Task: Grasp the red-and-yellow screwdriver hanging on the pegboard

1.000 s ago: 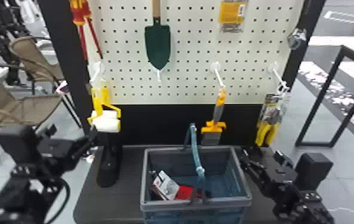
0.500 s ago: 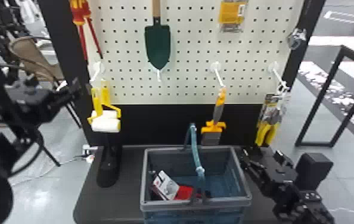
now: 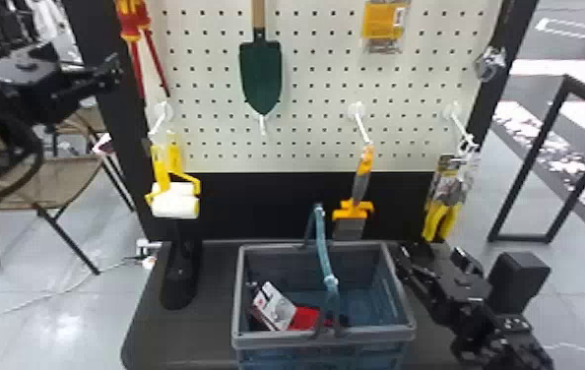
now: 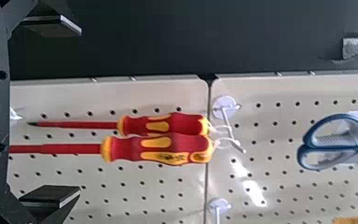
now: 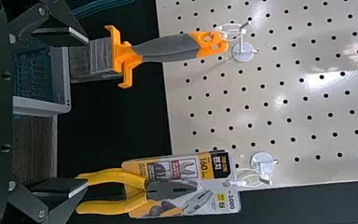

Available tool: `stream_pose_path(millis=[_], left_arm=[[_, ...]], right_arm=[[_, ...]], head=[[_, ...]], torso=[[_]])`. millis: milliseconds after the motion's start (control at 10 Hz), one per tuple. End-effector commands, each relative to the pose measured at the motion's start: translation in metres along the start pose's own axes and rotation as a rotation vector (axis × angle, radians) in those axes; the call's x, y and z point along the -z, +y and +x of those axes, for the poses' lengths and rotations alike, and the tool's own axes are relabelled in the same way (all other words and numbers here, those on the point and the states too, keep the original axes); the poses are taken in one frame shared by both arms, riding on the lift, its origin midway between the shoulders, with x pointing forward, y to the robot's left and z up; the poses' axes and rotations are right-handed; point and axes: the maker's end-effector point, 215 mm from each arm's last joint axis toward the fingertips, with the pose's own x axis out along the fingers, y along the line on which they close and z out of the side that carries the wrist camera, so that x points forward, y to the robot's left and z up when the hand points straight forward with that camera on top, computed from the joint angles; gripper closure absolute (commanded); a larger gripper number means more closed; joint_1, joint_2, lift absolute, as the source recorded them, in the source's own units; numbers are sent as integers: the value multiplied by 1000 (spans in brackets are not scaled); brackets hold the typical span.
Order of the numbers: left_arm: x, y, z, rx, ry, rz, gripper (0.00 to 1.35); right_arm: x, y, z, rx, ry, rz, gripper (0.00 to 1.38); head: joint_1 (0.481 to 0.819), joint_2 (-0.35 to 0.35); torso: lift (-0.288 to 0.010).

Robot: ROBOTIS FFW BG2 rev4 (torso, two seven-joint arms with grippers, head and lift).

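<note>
Two red-and-yellow screwdrivers (image 4: 158,149) hang side by side from a white hook (image 4: 224,108) at the upper left of the pegboard (image 3: 316,74); in the head view the screwdrivers (image 3: 131,29) sit at the top edge. My left gripper (image 4: 51,112) is open and faces them from a short distance, with the shafts lying between the lines of its fingers (image 4: 51,25). From the head view, the left gripper (image 3: 109,71) is raised just left of the board's black post. My right gripper (image 3: 405,261) rests low at the right of the basket, open.
Also on the board hang a green trowel (image 3: 259,74), a yellow paint roller (image 3: 174,197), an orange-handled brush (image 3: 355,197), packaged yellow pliers (image 3: 446,197) and blue scissors (image 4: 335,144). A grey basket (image 3: 321,339) and a black bottle (image 3: 180,275) stand below. Chairs stand at the left.
My left arm has risen from low at the left to the height of the screwdrivers beside the board's post. The right arm has not moved.
</note>
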Motion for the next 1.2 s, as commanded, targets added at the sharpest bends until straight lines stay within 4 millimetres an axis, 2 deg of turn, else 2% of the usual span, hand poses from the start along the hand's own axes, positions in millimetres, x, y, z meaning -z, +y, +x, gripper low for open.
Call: stream_pose_path(millis=[0, 200, 400, 600, 1100], left_arm=[[-6, -1, 14, 71, -32, -61, 111], [-8, -8, 30, 154, -27, -83, 111], [-13, -25, 47, 285, -7, -103, 111], [-20, -36, 54, 320, 19, -81, 111], [-37, -81, 67, 420, 14, -72, 111]], right_arm=[[0, 0, 0, -1, 0, 0, 219], [-1, 3, 0, -12, -1, -2, 219], [-2, 3, 0, -15, -2, -5, 219], [0, 3, 0, -15, 1, -5, 219], [3, 0, 0, -15, 13, -6, 219]], head=[[549, 0], [549, 0], [549, 0], [549, 0], [549, 0]], torso=[[-100], [-100], [-100], [-100], [-100]])
